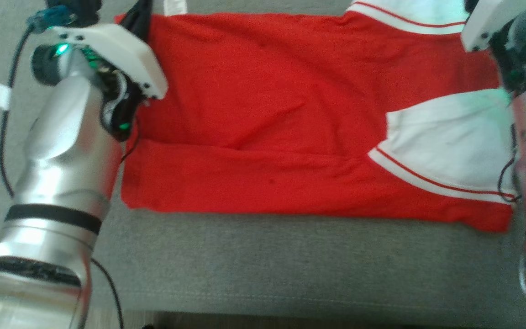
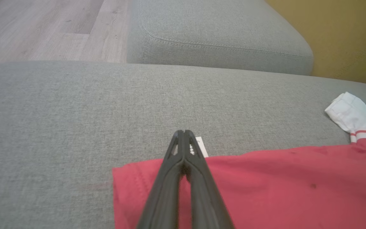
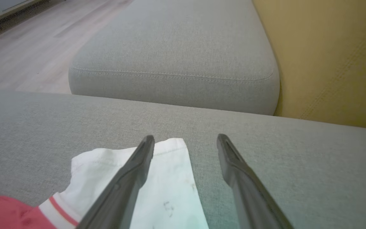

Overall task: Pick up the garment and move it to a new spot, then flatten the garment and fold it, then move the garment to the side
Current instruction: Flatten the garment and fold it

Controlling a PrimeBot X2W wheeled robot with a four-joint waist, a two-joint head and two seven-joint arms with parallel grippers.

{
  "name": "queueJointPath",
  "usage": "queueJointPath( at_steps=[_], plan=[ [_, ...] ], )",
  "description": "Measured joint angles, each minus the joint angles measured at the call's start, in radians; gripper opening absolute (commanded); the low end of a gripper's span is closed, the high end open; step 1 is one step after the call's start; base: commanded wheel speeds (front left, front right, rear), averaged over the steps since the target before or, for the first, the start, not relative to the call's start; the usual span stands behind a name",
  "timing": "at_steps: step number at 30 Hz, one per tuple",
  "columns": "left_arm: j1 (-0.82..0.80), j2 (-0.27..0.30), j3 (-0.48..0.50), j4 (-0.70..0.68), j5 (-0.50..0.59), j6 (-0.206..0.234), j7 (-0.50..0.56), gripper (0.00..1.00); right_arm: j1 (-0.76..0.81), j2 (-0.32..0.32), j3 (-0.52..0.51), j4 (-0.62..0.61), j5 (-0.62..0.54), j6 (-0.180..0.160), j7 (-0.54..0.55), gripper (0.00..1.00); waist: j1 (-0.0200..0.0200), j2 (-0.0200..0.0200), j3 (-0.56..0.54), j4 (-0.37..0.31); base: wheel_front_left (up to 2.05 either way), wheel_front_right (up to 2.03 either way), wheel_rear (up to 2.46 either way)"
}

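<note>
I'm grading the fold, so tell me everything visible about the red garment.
The red garment is a soft, knit-looking shirt with white sleeves trimmed by a thin red stripe. It lies flat on the grey cushion, its near edge folded over into a long band. A white label sticks out at its far edge, by the left gripper, jaws shut. The right gripper, jaws open, hovers over a sleeve.

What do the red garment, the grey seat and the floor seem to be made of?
The garment: soft matte knit, perhaps cotton or polyester; it lies in gentle creases. The seat: coarse woven upholstery, matte; the weave and a stitched seam show. The floor: pale wood or laminate planks, faint sheen; grain and board joints show.
</note>
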Motion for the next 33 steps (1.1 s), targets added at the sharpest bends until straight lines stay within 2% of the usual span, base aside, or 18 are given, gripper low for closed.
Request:
queueJointPath(
  at_steps=[4,10,19,20,21,22,25,32,33],
  plan=[
    [-0.023,-0.028,-0.05,-0.006,-0.024,-0.006,-0.018,0.0,-0.065,-0.026,-0.003,0.076,-0.028,0.0,0.047,1.0,0.0,0.0,0.029,0.048,0.0,0.0,0.0],
    [-0.041,-0.04,-0.113,-0.006,-0.063,-0.006,-0.042,0.0,-0.12,-0.049,-0.033,0.189,-0.094,0.0,0.088,1.0,-0.0001,0.0,0.061,0.107,0.0,0.0,0.0],
    [-0.069,-0.043,-0.176,0.008,-0.115,-0.006,-0.076,0.0,-0.183,-0.053,-0.097,0.28,-0.169,0.0,0.117,1.0,-0.0001,0.0,0.079,0.133,0.0,0.0,0.0],
    [-0.069,-0.043,-0.18,0.014,-0.12,-0.006,-0.081,0.0,-0.187,-0.053,-0.099,0.285,-0.177,0.0,0.12,0.78,-0.0001,0.0,0.079,0.133,0.0,0.0,0.0],
    [-0.069,-0.043,-0.183,0.016,-0.124,-0.006,-0.083,0.0,-0.19,-0.053,-0.1,0.288,-0.18,0.0,0.121,0.11,-0.0001,0.0,0.079,0.132,0.0,0.0,0.0],
    [-0.071,-0.042,-0.185,0.019,-0.128,-0.006,-0.091,0.0,-0.192,-0.052,-0.103,0.29,-0.181,0.0,0.116,0.0,-0.0001,0.0,0.08,0.131,0.0,0.0,0.0],
    [-0.077,-0.038,-0.187,0.027,-0.137,-0.006,-0.134,0.0,-0.191,-0.052,-0.115,0.298,-0.184,0.0,0.06,0.0,-0.0001,0.0,0.076,0.126,0.0,0.0,0.0],
    [-0.114,-0.02,-0.169,0.037,-0.131,0.002,-0.194,0.0,-0.191,-0.033,-0.165,0.267,-0.219,0.0,-0.161,0.0,-0.0001,0.0,0.057,0.103,0.0,0.0,0.0],
    [-0.114,-0.02,-0.169,0.037,-0.131,0.002,-0.194,0.0,-0.191,-0.033,-0.165,0.267,-0.219,0.0,-0.161,0.0,-0.0001,0.0,0.057,0.103,0.0,0.0,0.0]
  ],
)
